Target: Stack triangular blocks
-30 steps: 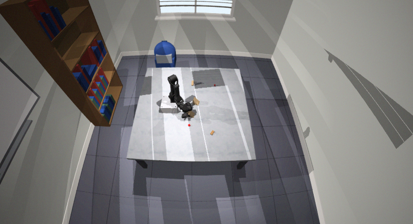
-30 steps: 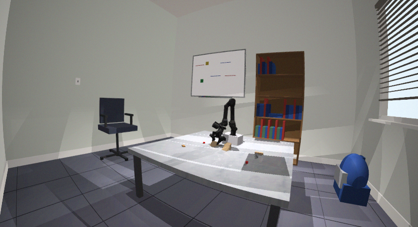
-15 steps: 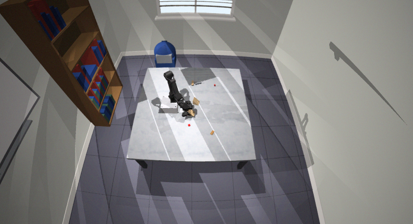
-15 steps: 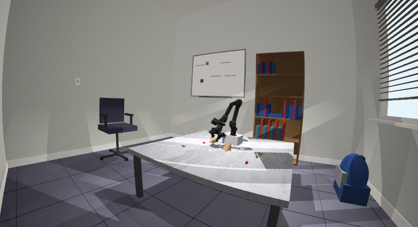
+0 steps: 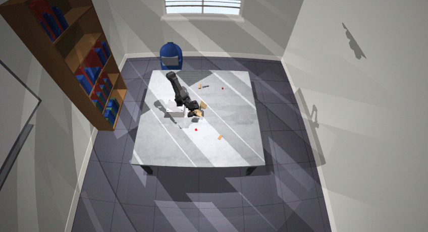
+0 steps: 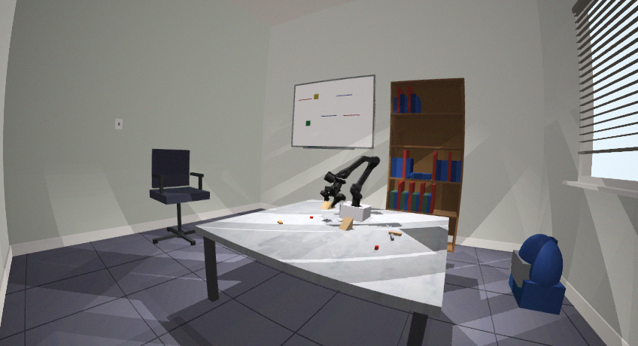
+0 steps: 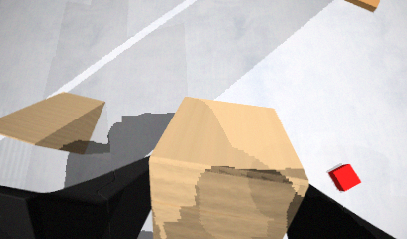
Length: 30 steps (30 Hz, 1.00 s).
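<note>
Wrist view: the gripper (image 7: 225, 219) is clamped on 1 wooden triangular block (image 7: 227, 164), its dark fingers pressing both sides. The 2nd triangular block (image 7: 51, 121) lies on the table (image 7: 290, 75) to the left, apart (a red cube (image 7: 344, 177) sits right).

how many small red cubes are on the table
2: one red cube on the near side, just past the gripper gripping its triangular block; another red cube toward the window end.

The arm (image 5: 179, 92) reaches down, fingers clamped on a triangular block (image 7: 225, 169).
</note>
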{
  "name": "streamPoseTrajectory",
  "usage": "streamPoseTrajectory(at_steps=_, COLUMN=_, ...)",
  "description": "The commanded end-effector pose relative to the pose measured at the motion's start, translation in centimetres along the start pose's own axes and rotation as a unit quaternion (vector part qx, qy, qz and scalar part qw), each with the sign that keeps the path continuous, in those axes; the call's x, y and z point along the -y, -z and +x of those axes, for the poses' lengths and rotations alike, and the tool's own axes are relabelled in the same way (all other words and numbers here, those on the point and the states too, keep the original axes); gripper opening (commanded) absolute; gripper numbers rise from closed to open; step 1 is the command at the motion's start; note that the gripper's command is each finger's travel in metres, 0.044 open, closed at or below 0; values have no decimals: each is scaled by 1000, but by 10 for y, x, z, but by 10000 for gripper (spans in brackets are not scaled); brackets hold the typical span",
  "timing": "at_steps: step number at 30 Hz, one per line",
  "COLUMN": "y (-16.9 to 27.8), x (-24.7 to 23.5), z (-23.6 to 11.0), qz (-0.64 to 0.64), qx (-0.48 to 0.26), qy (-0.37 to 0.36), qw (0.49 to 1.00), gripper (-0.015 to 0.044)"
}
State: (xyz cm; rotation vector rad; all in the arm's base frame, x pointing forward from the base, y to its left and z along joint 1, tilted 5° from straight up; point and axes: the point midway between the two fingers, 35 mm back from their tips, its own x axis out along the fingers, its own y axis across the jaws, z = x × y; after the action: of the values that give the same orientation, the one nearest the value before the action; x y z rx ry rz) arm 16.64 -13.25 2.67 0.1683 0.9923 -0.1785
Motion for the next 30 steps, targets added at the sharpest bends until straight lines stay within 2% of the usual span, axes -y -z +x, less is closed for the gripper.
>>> streamPoseTrajectory(at_steps=1, y=-3, x=-1, z=-4, qz=-4, qx=5, qy=0, qw=1000, gripper=0)
streamPoseTrajectory(at_steps=9, y=-1, x=-1, z=-2, qz=3, qx=-8, qy=-2, qw=1000, gripper=0)
streamPoseTrajectory(at_steps=30, y=-11, x=-1, z=4, qz=52, qx=-221, qy=-18, qw=974, gripper=0)
